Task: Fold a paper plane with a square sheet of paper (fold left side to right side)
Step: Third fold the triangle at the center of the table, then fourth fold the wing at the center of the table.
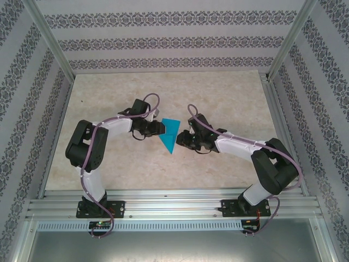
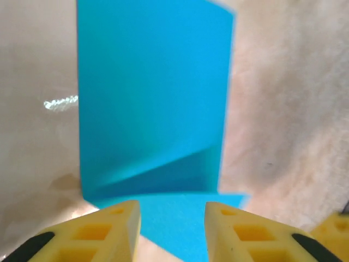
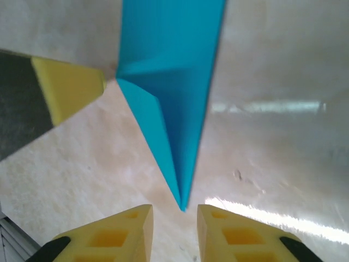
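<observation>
My left tool is released. Its two yellow fingers stand apart, and the near edge of the square sheet of paper shows across the gap between them, not pinched. My right tool is released too, jaws parted. The paper's sharp tip lies just ahead of the gap, not between the fingers.

From above, the sheet is folded into a narrow pointed triangle lying near the middle of the desk. Its wide end faces the far wall and its point faces my bases. My left tool sits at the left edge near the wide end, and my right tool sits at the slanted right edge, nearer the point. From that height I cannot tell whether either one touches the paper.

There is room to move. The far half of the desk is bare up to the patterned wall, and both sides are bare out to the metal frame posts. The rails close off the near side.

The left wrist view shows a slanting crease and a shaded fold across the sheet, between two long straight edges, which the top view flattens out. The right wrist view shows a layer lifting along the paper's left edge. There a finger of my left tool sits just beside the paper's corner.
</observation>
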`<act>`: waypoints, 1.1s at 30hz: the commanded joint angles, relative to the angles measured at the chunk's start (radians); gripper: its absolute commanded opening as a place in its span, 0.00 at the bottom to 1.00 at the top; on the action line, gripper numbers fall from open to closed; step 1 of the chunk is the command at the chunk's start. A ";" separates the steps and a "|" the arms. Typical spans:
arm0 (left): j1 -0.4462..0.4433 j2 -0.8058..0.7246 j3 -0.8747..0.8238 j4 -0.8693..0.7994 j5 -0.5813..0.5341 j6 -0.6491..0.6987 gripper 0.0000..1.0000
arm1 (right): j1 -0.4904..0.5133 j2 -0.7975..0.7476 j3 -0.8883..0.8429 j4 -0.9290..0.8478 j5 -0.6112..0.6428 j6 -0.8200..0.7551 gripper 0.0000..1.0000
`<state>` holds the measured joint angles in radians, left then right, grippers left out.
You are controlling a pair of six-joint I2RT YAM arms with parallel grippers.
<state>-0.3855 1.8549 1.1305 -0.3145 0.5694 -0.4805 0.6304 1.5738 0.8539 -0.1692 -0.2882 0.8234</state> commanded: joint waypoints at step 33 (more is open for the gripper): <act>0.075 -0.010 -0.133 0.148 0.055 -0.138 0.55 | -0.073 0.357 0.271 0.015 -0.167 -0.311 0.05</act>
<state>-0.3141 1.8278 0.9718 -0.2020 0.6094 -0.6052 0.5701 1.9179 1.1053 -0.1577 -0.4507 0.5289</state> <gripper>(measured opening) 0.552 0.070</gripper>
